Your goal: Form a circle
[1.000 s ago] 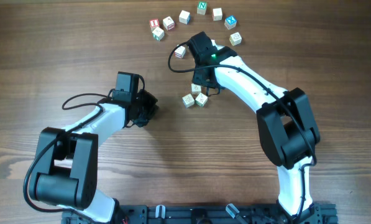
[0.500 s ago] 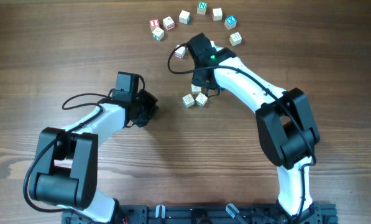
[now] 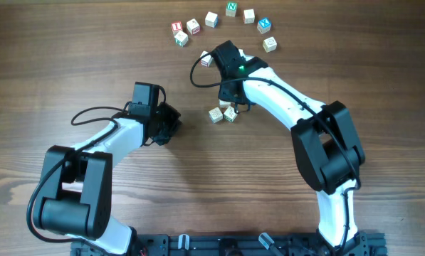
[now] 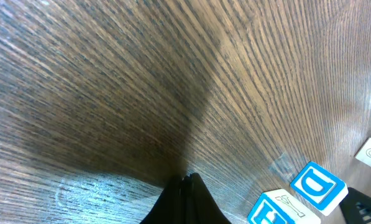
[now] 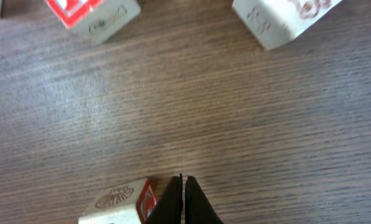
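Note:
Several small pale letter cubes lie in an arc at the table's far side, from a red-lettered cube [image 3: 176,28] past a green N cube [image 3: 231,8] to a cube on the right [image 3: 270,44]. My right gripper [image 3: 213,57] [image 5: 183,180] is shut and empty, its tips right beside a lone red-faced cube [image 3: 207,60] [image 5: 120,202]. Ahead of it lie two more cubes [image 5: 92,12] [image 5: 284,18]. A small cluster of cubes [image 3: 223,112] sits mid-table. My left gripper [image 3: 171,121] [image 4: 188,178] is shut and empty, left of the cluster; its view shows a blue D cube [image 4: 319,185].
The wooden table [image 3: 70,57] has bare surface on the left and along the front. The right arm's white link [image 3: 283,99] crosses the table just right of the cube cluster. A black cable [image 3: 198,71] loops beside the right wrist.
The right gripper has barely moved, near the lone red-faced cube. The left arm has not moved.

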`<state>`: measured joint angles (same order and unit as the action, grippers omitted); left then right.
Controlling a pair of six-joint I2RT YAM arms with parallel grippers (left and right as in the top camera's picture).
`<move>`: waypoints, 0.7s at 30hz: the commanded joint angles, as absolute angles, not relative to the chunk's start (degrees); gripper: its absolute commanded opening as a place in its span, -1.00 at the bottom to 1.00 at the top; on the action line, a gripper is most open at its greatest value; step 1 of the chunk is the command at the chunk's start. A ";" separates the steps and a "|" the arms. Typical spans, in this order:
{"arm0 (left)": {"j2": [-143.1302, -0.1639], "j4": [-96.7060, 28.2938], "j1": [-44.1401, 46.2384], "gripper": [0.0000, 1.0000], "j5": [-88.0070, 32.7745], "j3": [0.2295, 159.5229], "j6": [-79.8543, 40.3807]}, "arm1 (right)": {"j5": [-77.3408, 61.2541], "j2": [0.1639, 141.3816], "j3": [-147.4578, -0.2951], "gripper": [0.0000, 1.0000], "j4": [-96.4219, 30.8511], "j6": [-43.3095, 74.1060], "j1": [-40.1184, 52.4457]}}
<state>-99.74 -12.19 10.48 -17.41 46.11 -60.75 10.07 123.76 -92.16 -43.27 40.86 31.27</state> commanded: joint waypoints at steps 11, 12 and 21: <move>-102.30 -14.68 9.85 -0.91 -11.51 43.38 -60.45 | 8.95 124.31 -91.00 -0.91 -42.94 40.64 31.68; -102.30 -14.68 9.85 -0.92 -11.49 43.38 -60.45 | 8.95 124.31 -90.59 -0.91 -42.57 40.66 31.70; -102.32 -14.66 9.85 -0.92 -11.51 43.38 -60.45 | 8.54 124.31 -90.41 -0.91 -42.19 40.36 31.90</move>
<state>-99.74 -12.19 10.48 -17.41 46.11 -60.75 9.19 123.76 -90.91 -42.50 40.86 31.53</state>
